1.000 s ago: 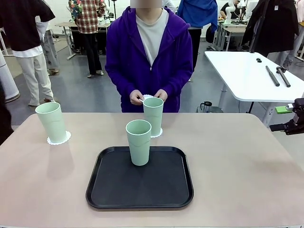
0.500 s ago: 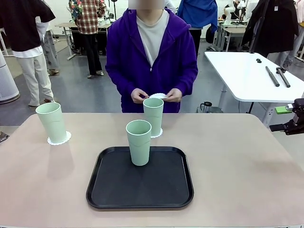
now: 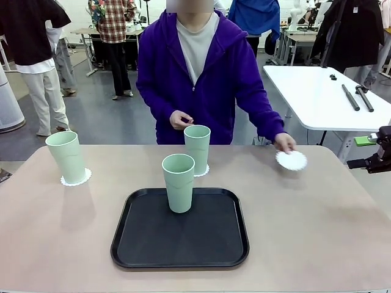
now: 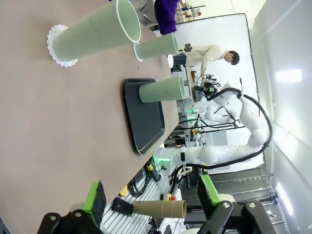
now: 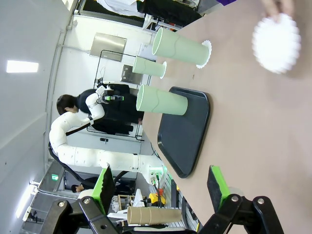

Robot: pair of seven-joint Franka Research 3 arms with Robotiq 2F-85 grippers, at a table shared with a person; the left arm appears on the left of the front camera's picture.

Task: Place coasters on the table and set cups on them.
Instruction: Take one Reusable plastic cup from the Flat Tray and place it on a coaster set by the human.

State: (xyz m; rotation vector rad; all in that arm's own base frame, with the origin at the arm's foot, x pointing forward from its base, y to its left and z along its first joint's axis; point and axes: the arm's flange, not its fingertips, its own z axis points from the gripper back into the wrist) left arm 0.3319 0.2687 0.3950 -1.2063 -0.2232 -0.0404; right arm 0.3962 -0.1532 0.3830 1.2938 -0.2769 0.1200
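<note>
Spotted third coaster (image 3: pixel 291 160) under person's hand (image 3: pixel 283 143), far right of table (image 3: pixel 317 220). Logged left cup (image 3: pixel 66 156) and middle cup (image 3: pixel 197 146) seated on doilies, last cup (image 3: pixel 178 183) standing on tray (image 3: pixel 214 244). Found left gripper (image 4: pixel 151 187) and right gripper (image 5: pixel 161 180) with jaws apart, empty. Reckoned best to wait for hand to clear, pinch last cup mid-wall, lift past tray rim, lower centred and upright on third coaster.
</note>
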